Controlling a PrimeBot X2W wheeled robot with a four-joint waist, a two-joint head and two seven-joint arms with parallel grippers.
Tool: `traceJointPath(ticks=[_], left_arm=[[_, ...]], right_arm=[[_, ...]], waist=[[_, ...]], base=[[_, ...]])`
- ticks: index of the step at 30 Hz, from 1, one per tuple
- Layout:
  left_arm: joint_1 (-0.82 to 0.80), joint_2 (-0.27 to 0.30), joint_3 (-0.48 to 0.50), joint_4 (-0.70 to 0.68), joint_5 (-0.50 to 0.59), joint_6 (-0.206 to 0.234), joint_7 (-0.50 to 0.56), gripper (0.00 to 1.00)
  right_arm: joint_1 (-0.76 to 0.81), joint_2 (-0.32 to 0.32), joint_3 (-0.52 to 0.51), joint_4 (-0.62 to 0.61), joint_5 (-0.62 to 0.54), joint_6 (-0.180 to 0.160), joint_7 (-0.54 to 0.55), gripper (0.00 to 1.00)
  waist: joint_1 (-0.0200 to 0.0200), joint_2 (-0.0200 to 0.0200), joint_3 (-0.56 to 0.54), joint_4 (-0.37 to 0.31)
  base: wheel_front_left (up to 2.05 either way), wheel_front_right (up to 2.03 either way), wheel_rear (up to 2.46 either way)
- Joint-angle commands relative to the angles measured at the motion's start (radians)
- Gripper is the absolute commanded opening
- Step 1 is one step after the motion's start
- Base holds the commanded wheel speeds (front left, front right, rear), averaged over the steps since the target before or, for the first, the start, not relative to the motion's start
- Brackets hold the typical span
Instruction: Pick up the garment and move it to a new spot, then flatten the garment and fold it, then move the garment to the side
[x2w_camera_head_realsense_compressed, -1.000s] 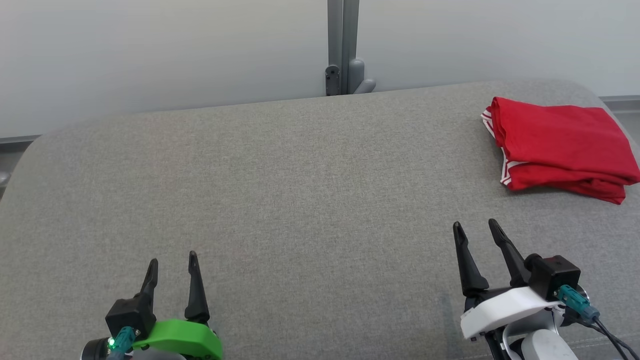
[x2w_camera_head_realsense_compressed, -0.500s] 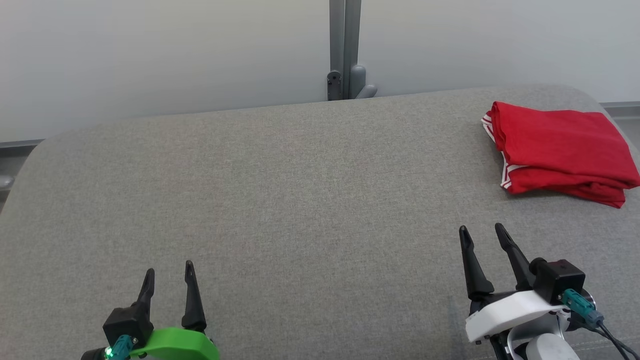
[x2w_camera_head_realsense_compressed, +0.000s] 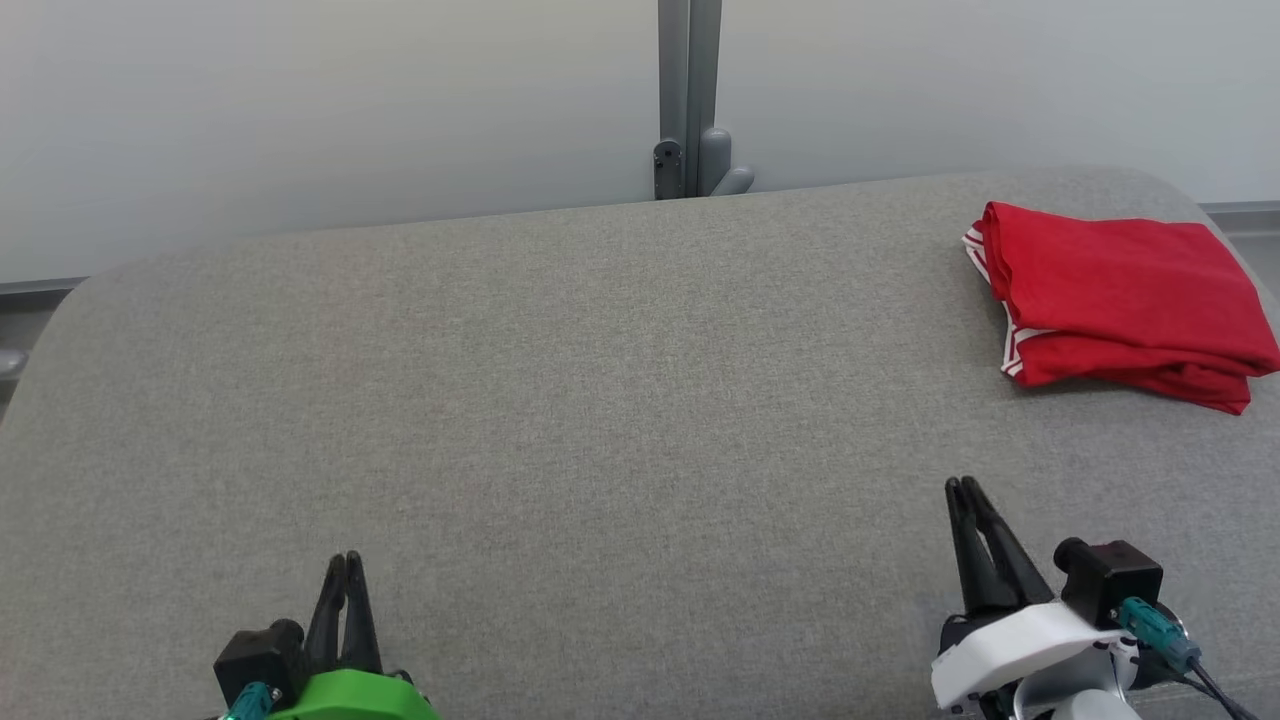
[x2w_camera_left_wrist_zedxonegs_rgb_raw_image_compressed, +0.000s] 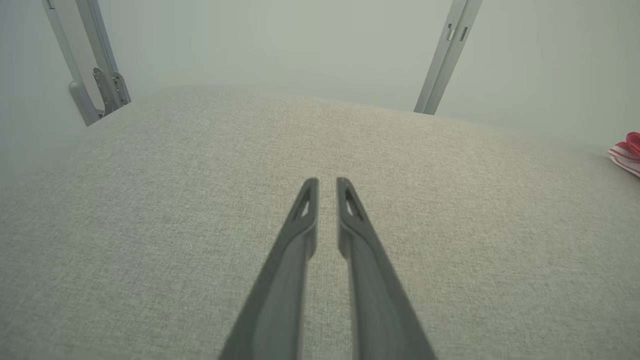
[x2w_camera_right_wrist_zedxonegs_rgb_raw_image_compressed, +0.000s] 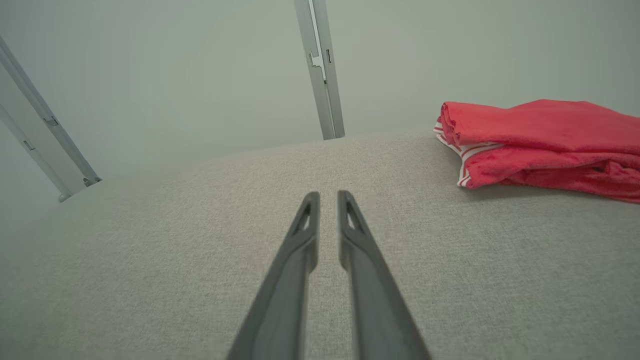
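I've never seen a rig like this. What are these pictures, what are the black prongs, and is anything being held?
This is a two-armed robot. The wide picture comes from a camera on its head, looking down at a grey fabric-covered surface. The other two come from wrist cameras, each looking along that arm's two dark fingers. The left gripper (lower left) and right gripper (lower right) have fingers drawn close together and hold nothing. A folded red cloth garment with white-striped trim lies at the far right, apart from both.
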Motion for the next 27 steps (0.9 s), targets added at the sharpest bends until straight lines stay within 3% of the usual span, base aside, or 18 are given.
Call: traceJointPath(ticks=[1, 27], left_arm=[[-0.002, 0.0, 0.003, 0.003, -0.008, -0.002, 0.004, 0.0], [-0.052, -0.002, 0.083, -0.018, -0.442, -0.072, 0.134, 0.0]], right_arm=[[0.001, 0.0, -0.001, 0.0, 0.009, 0.0, 0.002, 0.0], [-0.028, -0.011, -0.05, -0.002, 0.479, 0.0, 0.11, 0.0]], waist=[[0.0, 0.0, 0.0, 0.0], [0.0, 0.0021, 0.007, -0.002]], base=[[0.0, 0.0, 0.0], [0.0, 0.0, 0.0]])
